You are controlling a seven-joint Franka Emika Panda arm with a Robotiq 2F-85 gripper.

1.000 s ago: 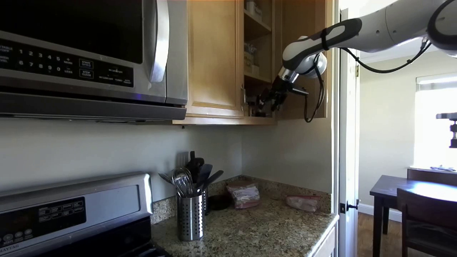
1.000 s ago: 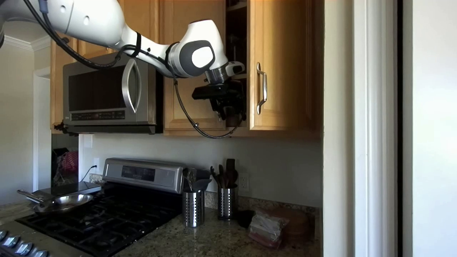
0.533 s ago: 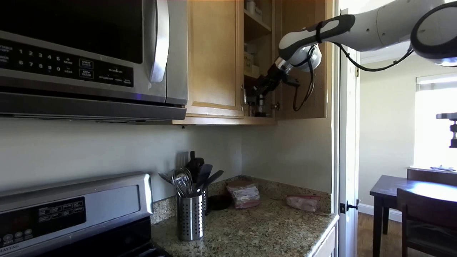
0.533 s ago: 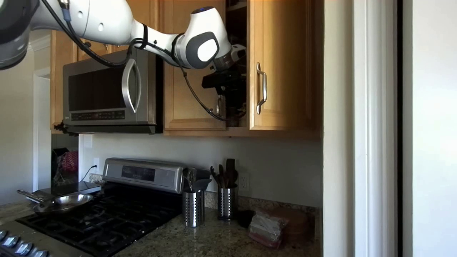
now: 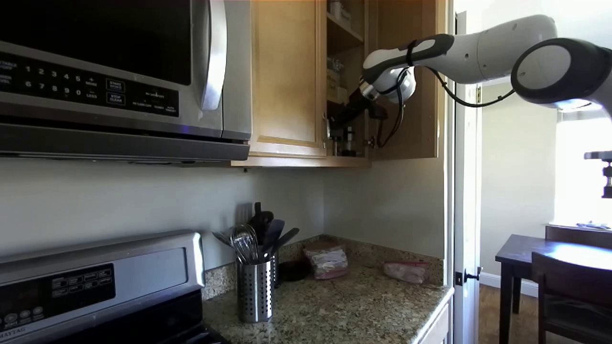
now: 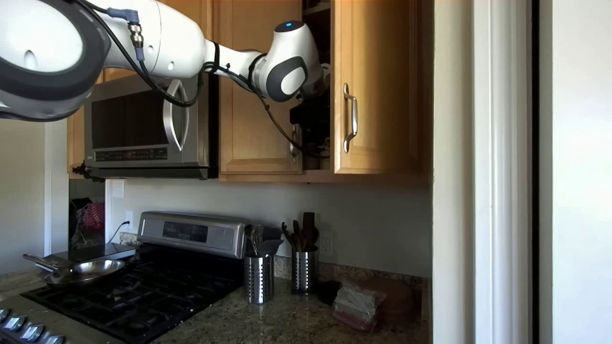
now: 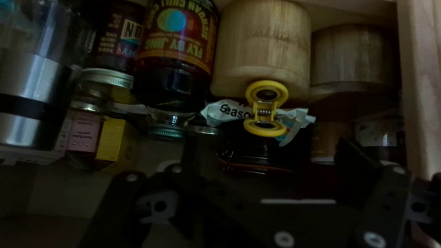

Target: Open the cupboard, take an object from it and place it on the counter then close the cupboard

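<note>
The maple cupboard [image 5: 287, 81] is open, its door [image 6: 377, 57] swung outward in both exterior views. In the wrist view, my gripper [image 7: 272, 155] is open; its dark fingers stand wide apart inside the cupboard. A yellow spring clip [image 7: 265, 129], the small yellowish object, sits on a white seasoning packet [image 7: 224, 112], just beyond and between the fingertips. The fingers do not appear to touch it. In the exterior views the gripper [image 5: 340, 119] is dark and partly hidden by the cupboard; the clip cannot be made out there. The granite counter [image 5: 334, 306] lies below.
Jars [image 7: 175, 41], wooden containers [image 7: 262, 48], a steel cylinder [image 7: 31, 79] and a yellow box [image 7: 112, 139] crowd the shelf. A cupboard side panel [image 7: 418, 86] is at the right. Below stand utensil holders [image 5: 256, 291], a bagged packet [image 5: 327, 260] and the stove [image 6: 153, 291]. The microwave [image 5: 119, 100] is beside the cupboard.
The arm has moved further into the cupboard. The gripper first rose and tipped inward, then went deeper and slightly down. The door and the counter items have not moved.
</note>
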